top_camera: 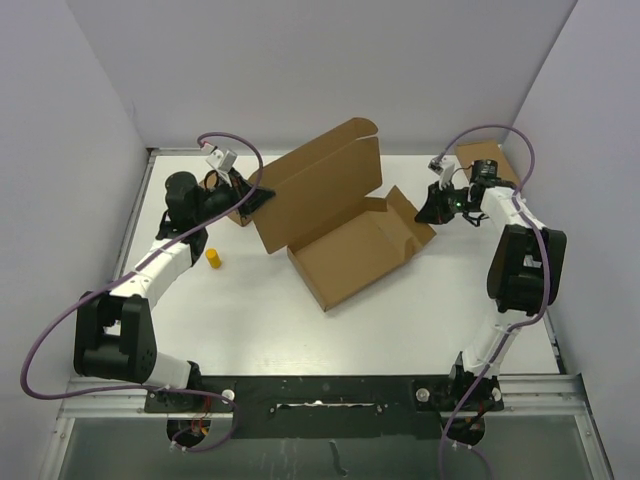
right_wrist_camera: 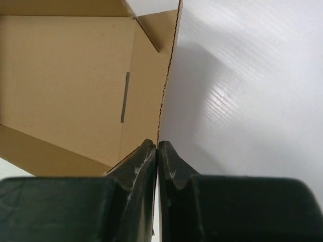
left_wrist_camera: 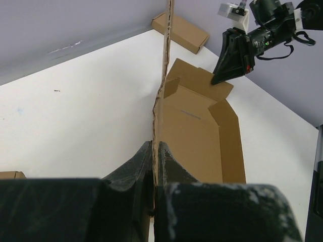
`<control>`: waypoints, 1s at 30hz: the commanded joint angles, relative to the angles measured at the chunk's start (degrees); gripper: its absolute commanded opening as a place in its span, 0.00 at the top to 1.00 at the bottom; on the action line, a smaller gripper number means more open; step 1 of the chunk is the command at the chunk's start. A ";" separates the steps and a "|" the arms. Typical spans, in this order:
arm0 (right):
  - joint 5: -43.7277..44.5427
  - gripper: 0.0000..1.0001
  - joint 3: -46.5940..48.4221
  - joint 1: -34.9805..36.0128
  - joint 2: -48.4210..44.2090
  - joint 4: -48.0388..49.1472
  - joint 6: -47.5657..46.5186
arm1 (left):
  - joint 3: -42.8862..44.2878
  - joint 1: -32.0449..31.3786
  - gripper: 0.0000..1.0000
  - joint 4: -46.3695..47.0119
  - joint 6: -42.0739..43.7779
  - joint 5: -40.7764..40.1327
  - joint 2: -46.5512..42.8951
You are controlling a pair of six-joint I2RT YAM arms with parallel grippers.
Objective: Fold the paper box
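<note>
The paper box (top_camera: 350, 255) lies half-formed mid-table, with its big lid panel (top_camera: 320, 180) standing up at the back left. My left gripper (top_camera: 262, 197) is shut on the lid's left edge. In the left wrist view, the cardboard edge (left_wrist_camera: 160, 85) runs straight into the left gripper (left_wrist_camera: 155, 151), pinched between its closed jaws. My right gripper (top_camera: 425, 212) is shut on the box's right end flap. The right wrist view shows that flap's thin edge (right_wrist_camera: 169, 65) clamped in the right gripper (right_wrist_camera: 158, 147), with the tray's inside (right_wrist_camera: 65, 75) to the left.
A small ready-made cardboard box (top_camera: 487, 158) sits at the back right, behind my right arm. Another small brown box (top_camera: 240, 216) lies under my left wrist. A small yellow object (top_camera: 214, 259) stands on the white table (top_camera: 260, 320) left of the box. Grey walls close in on three sides.
</note>
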 commanded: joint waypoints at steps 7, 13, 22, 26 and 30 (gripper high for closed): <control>4.11 1.00 -2.78 8.10 -12.06 3.89 -0.92 | 0.09 0.26 1.00 4.79 -0.99 0.91 -0.60; 6.28 1.00 -3.03 11.17 -13.85 3.32 -2.17 | -0.15 0.30 1.00 5.64 -1.40 0.93 -0.61; 5.52 0.93 -4.27 13.95 -10.16 1.89 -2.28 | -0.64 0.29 1.00 6.47 -0.95 1.46 -0.62; 1.67 0.87 -3.52 12.29 -7.30 0.78 -1.10 | -0.49 0.29 1.00 5.90 -0.59 1.35 -0.35; -3.05 0.78 -3.11 10.55 -5.66 0.16 -0.01 | -0.41 0.29 1.00 5.46 -0.40 1.23 -0.13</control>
